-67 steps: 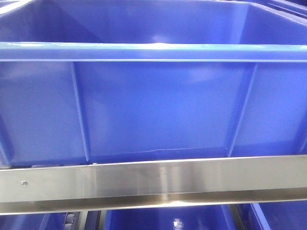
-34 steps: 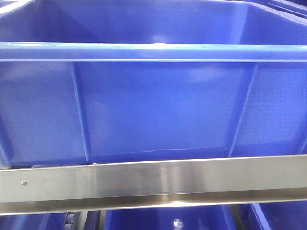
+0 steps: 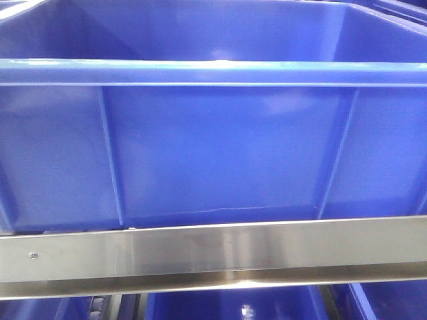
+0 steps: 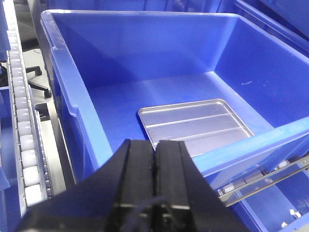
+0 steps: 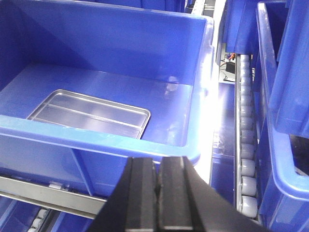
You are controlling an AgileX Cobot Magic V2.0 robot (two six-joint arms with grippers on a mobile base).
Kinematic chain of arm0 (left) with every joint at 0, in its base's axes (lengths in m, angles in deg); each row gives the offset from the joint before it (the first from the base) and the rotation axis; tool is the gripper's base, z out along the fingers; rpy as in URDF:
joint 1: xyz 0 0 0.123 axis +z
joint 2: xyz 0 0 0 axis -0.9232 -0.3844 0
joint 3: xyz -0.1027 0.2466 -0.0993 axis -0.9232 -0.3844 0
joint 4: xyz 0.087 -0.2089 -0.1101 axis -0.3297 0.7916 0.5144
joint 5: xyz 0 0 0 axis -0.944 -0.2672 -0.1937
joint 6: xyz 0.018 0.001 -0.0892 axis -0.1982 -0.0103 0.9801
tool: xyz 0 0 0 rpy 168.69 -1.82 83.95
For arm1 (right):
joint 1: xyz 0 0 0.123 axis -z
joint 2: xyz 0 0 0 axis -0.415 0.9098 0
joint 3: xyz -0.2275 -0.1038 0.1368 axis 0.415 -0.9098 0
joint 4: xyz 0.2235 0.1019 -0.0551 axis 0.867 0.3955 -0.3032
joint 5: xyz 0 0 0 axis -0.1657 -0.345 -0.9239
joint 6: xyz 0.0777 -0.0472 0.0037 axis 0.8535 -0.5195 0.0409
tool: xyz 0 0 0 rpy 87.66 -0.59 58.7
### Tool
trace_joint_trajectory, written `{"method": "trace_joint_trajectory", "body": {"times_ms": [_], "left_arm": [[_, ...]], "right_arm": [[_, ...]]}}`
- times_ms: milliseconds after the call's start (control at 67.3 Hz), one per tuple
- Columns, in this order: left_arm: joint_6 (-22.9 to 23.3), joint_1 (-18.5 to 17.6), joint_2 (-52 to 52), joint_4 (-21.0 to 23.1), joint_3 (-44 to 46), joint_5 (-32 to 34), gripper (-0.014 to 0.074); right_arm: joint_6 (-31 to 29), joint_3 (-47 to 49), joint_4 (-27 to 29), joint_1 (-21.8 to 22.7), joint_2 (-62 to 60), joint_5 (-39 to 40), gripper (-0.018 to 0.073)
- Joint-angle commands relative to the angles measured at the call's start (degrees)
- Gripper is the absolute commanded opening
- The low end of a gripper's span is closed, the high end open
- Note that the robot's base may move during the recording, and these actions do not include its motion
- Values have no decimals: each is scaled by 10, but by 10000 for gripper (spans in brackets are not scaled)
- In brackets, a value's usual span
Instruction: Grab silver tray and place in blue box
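The silver tray (image 4: 195,125) lies flat on the floor of the blue box (image 4: 72,104), ridges up, close to the near wall; in the right wrist view the silver tray (image 5: 89,115) sits at the left of the blue box (image 5: 96,133) floor. My left gripper (image 4: 155,145) is shut with nothing in it, held outside the near rim. My right gripper (image 5: 158,164) is also shut and empty, in front of the near rim. The front view shows the outer ribbed wall and upper inner walls of the blue box (image 3: 220,147).
A steel rail (image 3: 213,257) runs below the box. Roller conveyors flank it: rollers (image 4: 21,130) on the left and rollers (image 5: 246,145) on the right. More blue crates (image 5: 285,96) stand to the right and below.
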Motion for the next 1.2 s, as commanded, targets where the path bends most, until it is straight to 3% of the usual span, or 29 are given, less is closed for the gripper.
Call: {"method": "trace_joint_trajectory", "body": {"times_ms": [0,134,267,342,520,787,906,1025,1188], "left_arm": [[-2,-3,-2,-1,14,46,-105],[-12,27,2,16,8,45,-105],[-130,110,26,114,-18,69,-105],[-155,151,49,145,-47,94,-105],[-157,238,130,146,-133,135,-105],[-157,336,239,170,-236,144,-105],[-157,362,236,188,-288,202,-105],[-157,362,236,188,-337,283,-105],[-157,362,236,188,-334,261,-105]], "right_arm": [[-6,14,-14,-1,7,51,55],[-6,14,-14,-1,7,51,55],[-6,14,-14,-1,7,51,55],[-6,14,-14,-1,7,51,55],[-6,14,-14,-1,7,51,55],[-6,14,-14,-1,7,51,55],[-6,14,-14,-1,7,50,55],[-6,13,-14,-1,7,47,55],[-6,13,-14,-1,7,47,55]]}}
